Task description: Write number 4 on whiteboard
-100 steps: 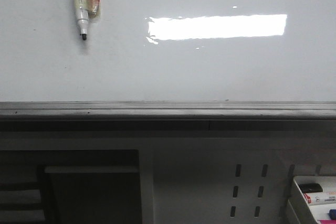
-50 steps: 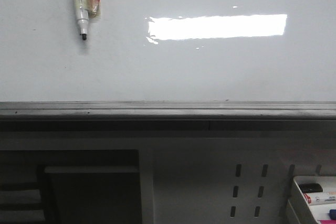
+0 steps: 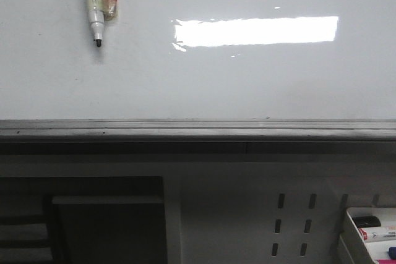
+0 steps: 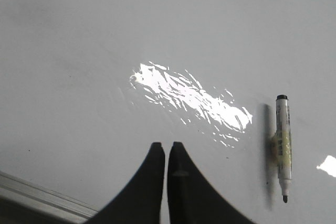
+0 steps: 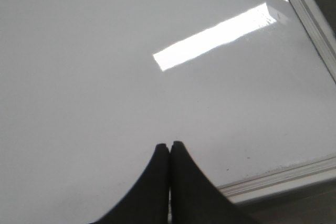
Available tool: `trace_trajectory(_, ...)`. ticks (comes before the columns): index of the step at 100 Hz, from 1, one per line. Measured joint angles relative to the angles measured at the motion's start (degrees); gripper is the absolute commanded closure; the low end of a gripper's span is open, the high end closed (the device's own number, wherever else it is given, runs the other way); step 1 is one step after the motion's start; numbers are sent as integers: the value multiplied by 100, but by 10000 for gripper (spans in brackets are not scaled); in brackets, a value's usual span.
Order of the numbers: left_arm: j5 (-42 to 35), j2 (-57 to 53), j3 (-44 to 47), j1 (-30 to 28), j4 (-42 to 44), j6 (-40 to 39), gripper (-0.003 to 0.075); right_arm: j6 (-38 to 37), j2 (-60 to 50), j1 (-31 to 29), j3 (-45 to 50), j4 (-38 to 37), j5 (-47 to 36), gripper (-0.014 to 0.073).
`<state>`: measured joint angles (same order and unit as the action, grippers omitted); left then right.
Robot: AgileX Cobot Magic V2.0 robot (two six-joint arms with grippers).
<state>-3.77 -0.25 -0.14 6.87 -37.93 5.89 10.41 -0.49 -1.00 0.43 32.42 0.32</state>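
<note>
Whiteboard point(image 3: 260, 85) gleams glossy white, unmarked; left gripper point(image 4: 166, 148) and right gripper point(image 5: 169, 147) pressed together, holding nothing.

Black tapered claw point(image 4: 166, 148) fingers point(image 5: 157, 182)

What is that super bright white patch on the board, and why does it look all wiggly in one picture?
It is a lamp's glare on the glossy whiteboard: a crisp rectangle in the front view, a slanted bar in the right wrist view, broken and rippled in the left wrist view, where the marker casts a soft shadow beside itself.
</note>
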Motion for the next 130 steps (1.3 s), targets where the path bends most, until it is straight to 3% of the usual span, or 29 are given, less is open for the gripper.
trace_trajectory(23, 945, 238, -760, 0, 481, -13, 741, 0, 417, 0, -537, -130, 815, 656)
trace_trajectory(35, 1559, 1002, -1526, 0, 1029, -13, 741, 0, 1320, 0, -1195, -343, 1207, 657)
trace_trajectory(58, 2286, 2819, -2679, 0, 1225, -13, 737, 0, 3203, 0, -2505, -505, 1977, 655)
trace_trajectory(66, 2405, 3366, -2932, 11, 1162, 123, 691, 66, 3657, 0, -2812, -505, 2203, 594)
trace_trajectory(72, 2404, 3678, -3061, 86, 958, 378, 606, 186, 3922, 10, -2999, -505, 2329, 487)
trace_trajectory(80, 2348, 4082, -3204, 258, 412, 890, 463, 260, 4123, 10, -3157, -505, 2397, 265)
trace_trajectory(87, 2210, 4389, -3288, 476, -103, 1312, 341, 279, 4214, 10, -3251, -505, 2412, 145)
trace_trajectory(95, 2012, 4721, -3374, 773, -567, 1680, 284, 317, 4234, 10, -3335, -505, 2410, 140)
trace_trajectory(119, 1205, 5918, -3881, 1905, -989, 2199, 346, 353, 4234, 10, -3359, -505, 2439, 193)
trace_trajectory(130, 1016, 6380, -4163, 2120, -1002, 2236, 347, 353, 4234, 10, -3359, -505, 2465, 197)
